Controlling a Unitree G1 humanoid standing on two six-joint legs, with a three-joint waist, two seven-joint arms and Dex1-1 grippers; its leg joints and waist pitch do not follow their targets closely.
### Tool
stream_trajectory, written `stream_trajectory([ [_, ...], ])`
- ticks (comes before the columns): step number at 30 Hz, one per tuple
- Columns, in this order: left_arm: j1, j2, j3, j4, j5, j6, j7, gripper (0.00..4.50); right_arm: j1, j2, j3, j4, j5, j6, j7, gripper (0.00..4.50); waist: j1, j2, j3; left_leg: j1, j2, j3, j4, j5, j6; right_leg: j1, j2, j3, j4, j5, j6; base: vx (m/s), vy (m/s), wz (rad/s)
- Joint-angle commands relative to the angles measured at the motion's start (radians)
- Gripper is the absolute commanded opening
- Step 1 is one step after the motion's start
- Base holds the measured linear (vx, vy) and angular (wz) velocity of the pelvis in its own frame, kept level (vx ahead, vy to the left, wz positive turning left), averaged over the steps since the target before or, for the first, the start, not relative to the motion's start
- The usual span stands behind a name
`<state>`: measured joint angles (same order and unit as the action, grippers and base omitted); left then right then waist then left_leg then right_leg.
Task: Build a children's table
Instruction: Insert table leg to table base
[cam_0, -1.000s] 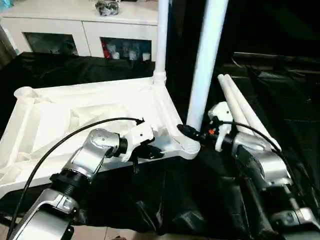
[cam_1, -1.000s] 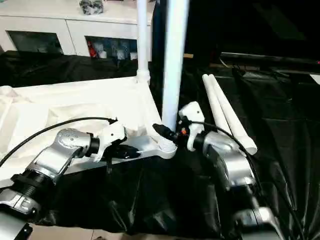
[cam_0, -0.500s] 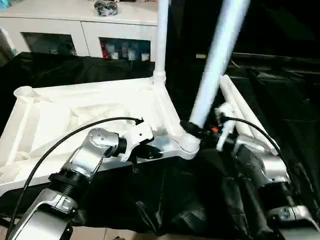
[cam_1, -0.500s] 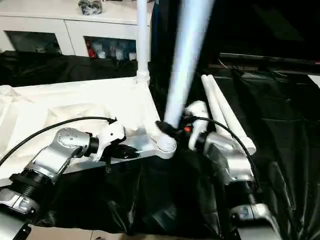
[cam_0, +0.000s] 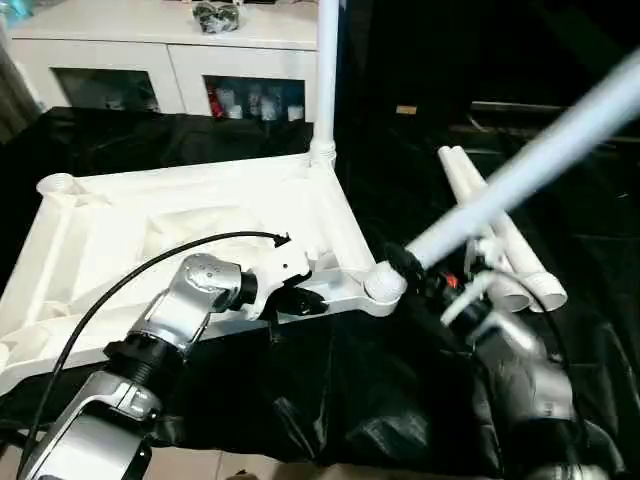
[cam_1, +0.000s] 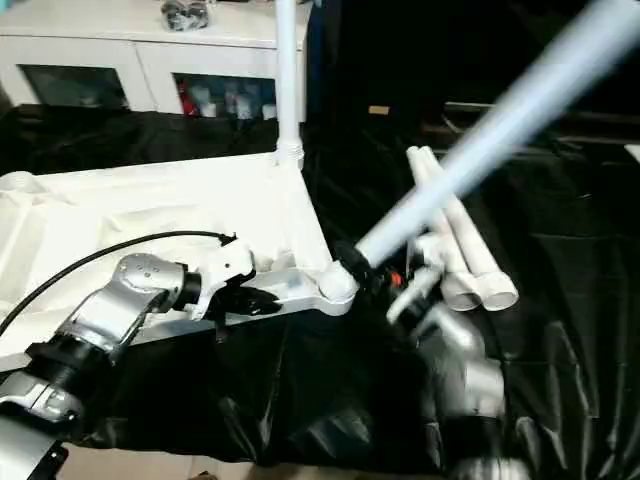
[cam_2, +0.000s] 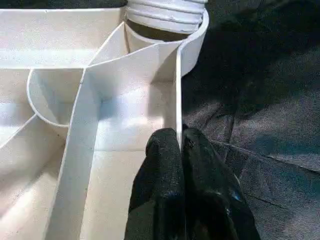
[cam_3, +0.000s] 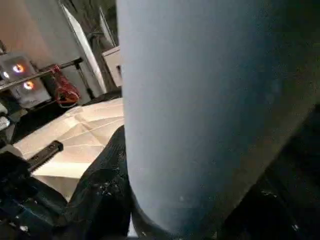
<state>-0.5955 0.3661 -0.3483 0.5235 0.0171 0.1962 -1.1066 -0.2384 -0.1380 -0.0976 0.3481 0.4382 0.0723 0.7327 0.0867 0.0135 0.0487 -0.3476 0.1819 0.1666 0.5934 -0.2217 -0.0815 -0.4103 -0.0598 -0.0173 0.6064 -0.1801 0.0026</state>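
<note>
Fingers (cam_2: 165, 165) of the left gripper (cam_0: 300, 297) pinched the thin rim wall of the upturned tabletop (cam_0: 120, 240) near its front corner socket (cam_0: 383, 285). The right gripper (cam_0: 408, 268) clamped a tilted leg (cam_0: 520, 175) at that socket. One leg (cam_0: 325, 70) stood upright in the far corner; two spare legs (cam_0: 495, 240) lay on the black-covered surface (cam_0: 580, 200) just beside.

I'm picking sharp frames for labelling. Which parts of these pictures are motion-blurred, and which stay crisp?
Both eye views: the tilted leg and right gripper are smeared, while the tabletop and upright leg look crisp. Left wrist view: the left gripper on the tabletop's rim is sharp. Right wrist view: the close leg is soft.
</note>
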Motion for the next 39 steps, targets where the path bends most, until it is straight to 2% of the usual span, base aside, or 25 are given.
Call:
stream_trajectory([
  [1,-0.024,0.02,0.007,0.026,0.034,0.006,0.029,0.0,0.055,-0.027,0.024,0.016,-0.085,0.027,-0.04,1.86,0.0,0.007,-0.042,0.001,0.039,-0.019,-0.099,-0.316,-0.008,0.032,-0.075,0.036,-0.107,-0.503,-0.139,0.0,0.0,0.0],
  [2,-0.029,0.021,0.005,0.033,0.036,0.001,0.025,0.0,0.066,-0.041,0.05,-0.028,-0.105,0.046,-0.032,1.86,0.001,0.013,-0.042,0.0,0.039,-0.017,-0.099,-0.299,-0.005,0.031,-0.073,0.037,-0.108,-0.485,-0.14,0.0,0.0,0.0],
  [6,-0.032,0.025,0.0,0.037,0.037,-0.008,0.016,0.0,0.042,-0.078,0.099,-0.047,-0.143,0.085,-0.018,1.86,0.001,0.012,-0.047,-0.005,0.039,-0.013,-0.097,-0.238,0.003,0.039,-0.069,0.036,-0.098,-0.382,-0.162,0.0,0.0,0.0],
  [8,-0.032,0.026,-0.001,0.037,0.038,-0.009,0.015,0.0,0.038,-0.082,0.105,-0.047,-0.148,0.091,-0.016,1.86,0.0,0.014,-0.047,-0.006,0.037,-0.011,-0.095,-0.236,0.003,0.041,-0.069,0.036,-0.097,-0.372,-0.17,0.0,0.0,0.0],
  [9,-0.032,0.031,-0.006,0.037,0.04,-0.015,0.009,0.0,0.02,-0.102,0.133,-0.042,-0.164,0.109,0.002,1.86,-0.001,0.005,-0.047,-0.006,0.037,-0.01,-0.095,-0.238,0.006,0.041,-0.07,0.035,-0.098,-0.378,-0.171,0.0,0.0,0.0],
  [10,-0.031,0.034,-0.007,0.036,0.041,-0.016,0.007,0.0,0.01,-0.11,0.146,-0.038,-0.171,0.116,0.011,1.86,0.002,0.003,-0.047,-0.007,0.038,-0.013,-0.096,-0.228,0.008,0.043,-0.072,0.036,-0.094,-0.387,-0.169,0.0,0.0,0.0],
  [11,-0.029,0.036,-0.008,0.034,0.041,-0.017,0.005,0.0,0.0,-0.118,0.157,-0.034,-0.178,0.124,0.02,1.86,0.002,0.007,-0.046,-0.005,0.039,-0.012,-0.096,-0.231,0.008,0.041,-0.071,0.035,-0.096,-0.394,-0.169,0.0,0.0,0.0],
  [12,-0.027,0.038,-0.008,0.032,0.041,-0.017,0.004,0.0,-0.012,-0.127,0.172,-0.026,-0.187,0.133,0.034,1.86,-0.002,-0.004,-0.045,-0.007,0.039,-0.011,-0.096,-0.235,0.01,0.041,-0.071,0.035,-0.098,-0.404,-0.165,0.0,0.0,0.0],
  [14,-0.024,0.041,-0.008,0.028,0.041,-0.016,0.003,0.0,-0.028,-0.139,0.192,-0.017,-0.198,0.139,0.054,1.86,-0.001,-0.001,-0.045,-0.005,0.04,-0.012,-0.096,-0.243,0.008,0.039,-0.074,0.036,-0.098,-0.426,-0.16,0.0,0.0,0.0],
  [15,-0.02,0.045,-0.007,0.021,0.04,-0.013,0.002,0.0,-0.044,-0.15,0.212,-0.005,-0.209,0.154,0.076,1.86,0.0,-0.01,-0.045,-0.007,0.039,-0.013,-0.096,-0.238,0.012,0.041,-0.075,0.036,-0.097,-0.441,-0.153,0.0,0.0,0.0],
  [16,-0.014,0.05,-0.006,0.014,0.039,-0.011,0.0,0.0,-0.064,-0.161,0.233,0.013,-0.223,0.16,0.1,1.86,-0.002,-0.015,-0.045,-0.007,0.04,-0.011,-0.096,-0.234,0.015,0.039,-0.075,0.037,-0.1,-0.449,-0.147,0.0,0.0,0.0],
  [17,-0.014,0.05,-0.006,0.014,0.039,-0.011,0.0,0.0,-0.064,-0.161,0.233,0.013,-0.223,0.16,0.1,1.86,0.0,-0.011,-0.045,-0.006,0.04,-0.013,-0.096,-0.236,0.014,0.038,-0.076,0.036,-0.099,-0.456,-0.147,0.0,0.0,0.0],
  [18,-0.01,0.054,-0.006,0.009,0.038,-0.011,-0.001,0.0,-0.075,-0.169,0.249,0.019,-0.232,0.167,0.114,1.86,-0.001,-0.009,-0.045,-0.006,0.041,-0.013,-0.097,-0.235,0.011,0.038,-0.076,0.036,-0.1,-0.456,-0.146,0.0,0.0,0.0],
  [19,-0.005,0.059,-0.005,0.003,0.037,-0.01,-0.005,0.0,-0.095,-0.177,0.267,0.035,-0.242,0.172,0.136,1.86,-0.002,-0.018,-0.046,-0.006,0.042,-0.014,-0.096,-0.232,0.011,0.039,-0.077,0.036,-0.096,-0.447,-0.147,0.0,0.0,0.0],
  [20,-0.005,0.059,-0.005,0.003,0.037,-0.01,-0.005,0.0,-0.096,-0.178,0.268,0.036,-0.242,0.172,0.137,1.86,-0.003,-0.016,-0.045,-0.005,0.042,-0.013,-0.097,-0.232,0.01,0.037,-0.076,0.036,-0.097,-0.441,-0.149,0.0,0.0,0.0],
  [22,0.001,0.07,-0.003,-0.001,0.036,-0.012,-0.012,0.0,-0.134,-0.19,0.301,0.069,-0.25,0.184,0.187,1.86,-0.007,-0.019,-0.045,-0.007,0.042,-0.013,-0.097,-0.229,0.008,0.04,-0.074,0.035,-0.093,-0.398,-0.163,0.0,0.0,0.0],
  [23,0.001,0.073,-0.004,-0.004,0.035,-0.011,-0.015,0.0,-0.143,-0.193,0.308,0.079,-0.253,0.185,0.202,1.86,-0.01,-0.03,-0.047,-0.005,0.043,-0.01,-0.095,-0.227,0.01,0.039,-0.073,0.035,-0.092,-0.377,-0.171,0.0,0.0,0.0],
  [25,0.003,0.082,-0.007,-0.013,0.035,-0.012,-0.027,0.0,-0.159,-0.201,0.323,0.102,-0.258,0.178,0.239,1.86,-0.011,-0.029,-0.049,-0.005,0.043,-0.01,-0.094,-0.211,0.011,0.04,-0.074,0.035,-0.087,-0.34,-0.186,0.0,0.0,0.0],
  [26,0.003,0.082,-0.007,-0.013,0.035,-0.012,-0.027,0.0,-0.159,-0.201,0.323,0.102,-0.258,0.178,0.239,1.86,-0.009,-0.026,-0.05,-0.005,0.044,-0.01,-0.094,-0.206,0.01,0.041,-0.074,0.035,-0.085,-0.322,-0.191,0.0,0.0,0.0],
  [27,0.003,0.082,-0.007,-0.013,0.035,-0.012,-0.027,0.0,-0.159,-0.201,0.323,0.102,-0.258,0.178,0.239,1.86,-0.01,-0.027,-0.05,-0.003,0.045,-0.009,-0.093,-0.2,0.01,0.041,-0.074,0.035,-0.084,-0.301,-0.196,0.0,0.0,0.0],
  [28,0.008,0.091,-0.011,-0.025,0.028,-0.025,-0.047,0.0,-0.165,-0.205,0.33,0.118,-0.259,0.162,0.272,1.86,-0.012,-0.033,-0.053,-0.004,0.045,-0.008,-0.092,-0.188,0.012,0.045,-0.073,0.033,-0.078,-0.252,-0.209,0.0,0.0,0.0],
  [32,0.013,0.104,-0.014,-0.036,0.011,-0.058,-0.093,0.0,-0.174,-0.206,0.342,0.144,-0.257,0.135,0.322,1.86,-0.017,-0.033,-0.056,-0.005,0.043,-0.006,-0.088,-0.166,0.024,0.049,-0.071,0.032,-0.072,-0.182,-0.234,0.0,0.0,0.0],
  [39,-0.007,0.139,-0.017,-0.034,-0.012,-0.1,-0.182,0.0,-0.174,-0.224,0.376,0.163,-0.249,0.082,0.453,1.86,-0.019,-0.035,-0.059,0.0,0.045,-0.003,-0.084,-0.138,0.039,0.052,-0.072,0.03,-0.062,-0.108,-0.266,0.0,0.0,0.0],
])
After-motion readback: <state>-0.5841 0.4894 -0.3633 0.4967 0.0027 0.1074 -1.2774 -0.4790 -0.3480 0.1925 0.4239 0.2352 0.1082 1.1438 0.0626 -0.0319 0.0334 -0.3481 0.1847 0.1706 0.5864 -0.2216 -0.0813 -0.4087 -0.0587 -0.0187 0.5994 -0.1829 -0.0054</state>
